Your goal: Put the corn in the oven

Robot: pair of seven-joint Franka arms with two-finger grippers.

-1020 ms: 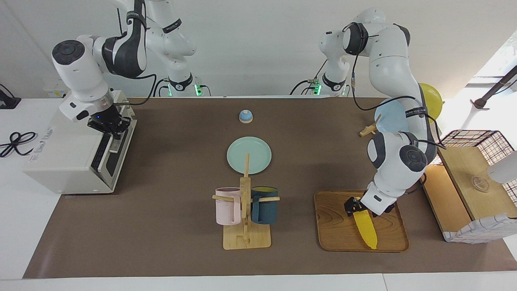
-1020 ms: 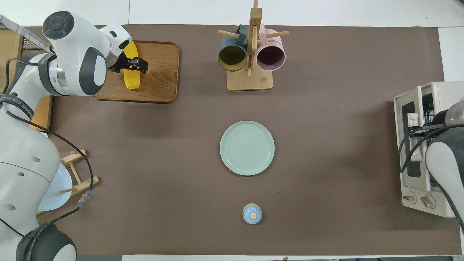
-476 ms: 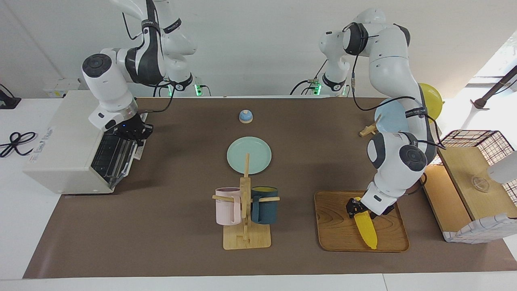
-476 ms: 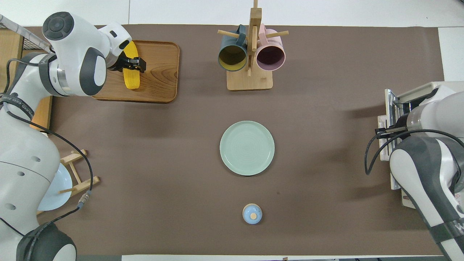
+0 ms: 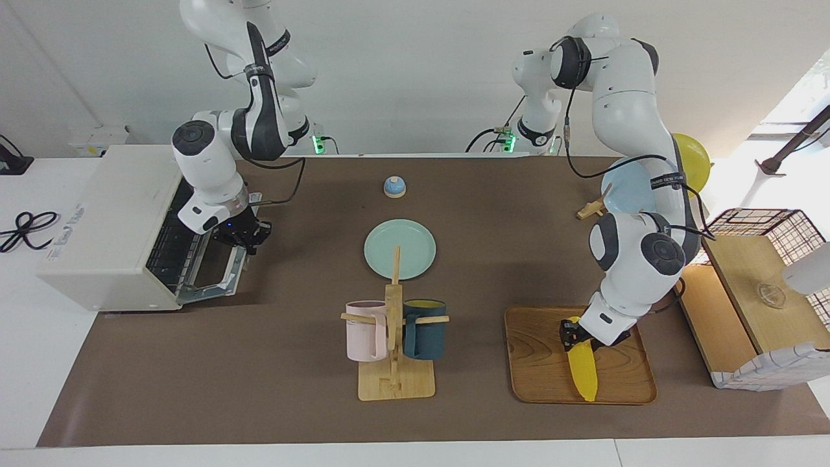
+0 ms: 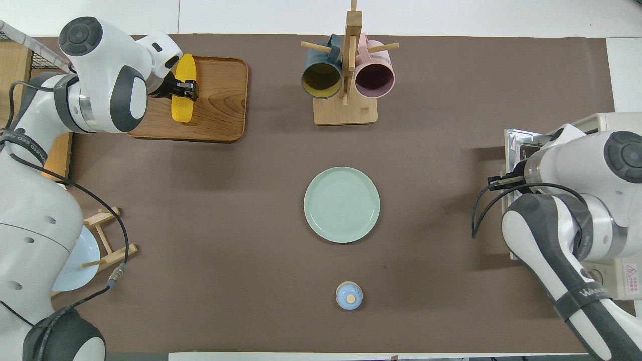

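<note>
Status, for your record: the oven (image 5: pixel 110 227) at the left edge of the facing frame has its door (image 5: pixel 220 275) dropped almost flat and the rack showing inside, so you can judge the opening step all but done; carrying the corn across and placing it inside remain. Corn (image 5: pixel 582 368): lower right of the facing frame, at the wooden tray (image 5: pixel 538 363), its middle at the gripper; whether the tip touches the wood you cannot tell. Left gripper (image 5: pixel 572 334): fingers clamped on the corn's middle, seen in the overhead frame as dark fingers (image 6: pixel 186 86) closed across the ear. Right gripper (image 5: pixel 243 235): at the door's upper edge, by the handle; whether its fingers grip the handle or have let go, you cannot tell.
</note>
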